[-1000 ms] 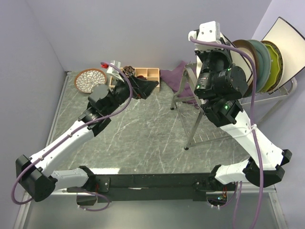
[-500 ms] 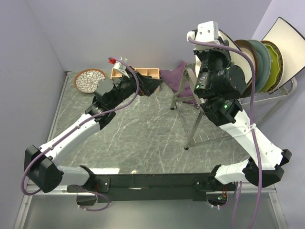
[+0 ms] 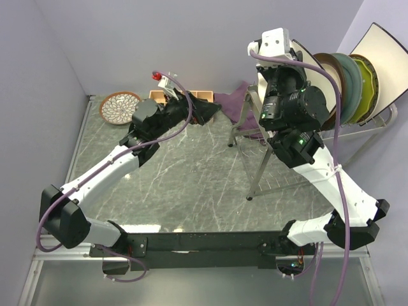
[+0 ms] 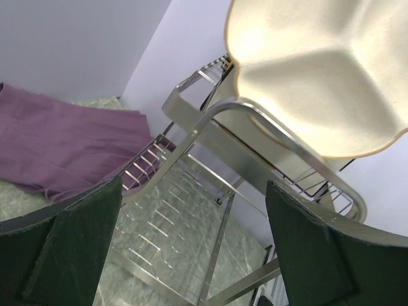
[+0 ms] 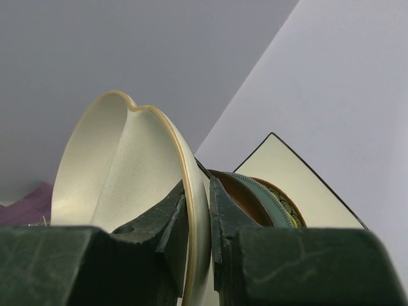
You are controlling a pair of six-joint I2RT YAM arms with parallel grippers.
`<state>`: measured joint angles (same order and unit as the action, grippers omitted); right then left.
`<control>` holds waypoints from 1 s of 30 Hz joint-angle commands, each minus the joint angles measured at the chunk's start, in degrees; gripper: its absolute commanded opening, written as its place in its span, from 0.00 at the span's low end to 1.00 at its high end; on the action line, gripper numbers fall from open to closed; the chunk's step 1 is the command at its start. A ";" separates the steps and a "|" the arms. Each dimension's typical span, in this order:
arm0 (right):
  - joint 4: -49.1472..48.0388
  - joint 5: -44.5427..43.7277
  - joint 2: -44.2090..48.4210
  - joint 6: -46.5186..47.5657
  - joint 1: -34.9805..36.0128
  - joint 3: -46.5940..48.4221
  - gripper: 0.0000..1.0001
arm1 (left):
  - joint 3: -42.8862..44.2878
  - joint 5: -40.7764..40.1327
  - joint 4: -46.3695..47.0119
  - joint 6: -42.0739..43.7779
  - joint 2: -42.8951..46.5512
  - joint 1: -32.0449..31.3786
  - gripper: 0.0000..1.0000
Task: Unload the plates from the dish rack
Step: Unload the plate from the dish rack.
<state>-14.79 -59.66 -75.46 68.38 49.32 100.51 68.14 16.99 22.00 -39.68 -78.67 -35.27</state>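
My right gripper [image 5: 199, 223] is shut on the rim of the cream divided plate [image 5: 127, 166], which stands upright at the near end of the dish rack [image 3: 255, 172]. Behind it in the rack stand a brown plate [image 5: 233, 191], a teal plate [image 5: 261, 194] and a white square plate [image 5: 287, 185]. My left gripper [image 4: 191, 248] hangs open and holds nothing. It faces the rack's end rail [image 4: 217, 121] and the cream plate [image 4: 319, 76] from the left, apart from both. A brown-rimmed petal-patterned plate [image 3: 120, 107] lies flat at the table's far left.
A wooden compartment tray [image 3: 191, 95] sits at the back wall, behind the left gripper. A purple cloth [image 3: 233, 102] lies between the tray and the rack, partly under the rack's end. The grey walls close in at the left, back and right.
My left arm has swung right and away from the petal plate, toward the rack, staying open. The right arm has barely moved and keeps its grip on the cream plate.
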 commanded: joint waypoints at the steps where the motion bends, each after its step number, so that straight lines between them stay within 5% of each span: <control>1: -7.11 7.71 0.41 -0.35 -0.28 7.14 0.00 | 3.93 1.73 3.67 0.57 0.01 0.20 0.99; 21: -8.07 11.41 -4.95 1.49 -0.19 15.15 0.00 | 2.00 -0.12 1.38 0.48 4.23 1.25 0.99; 30: 1.34 12.20 -7.95 -7.82 1.74 22.01 0.00 | 0.51 0.15 -1.42 -3.81 7.39 4.15 0.99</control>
<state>-8.86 -55.33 -84.90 65.76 49.58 116.29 68.62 16.88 21.26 -40.40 -75.40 -32.69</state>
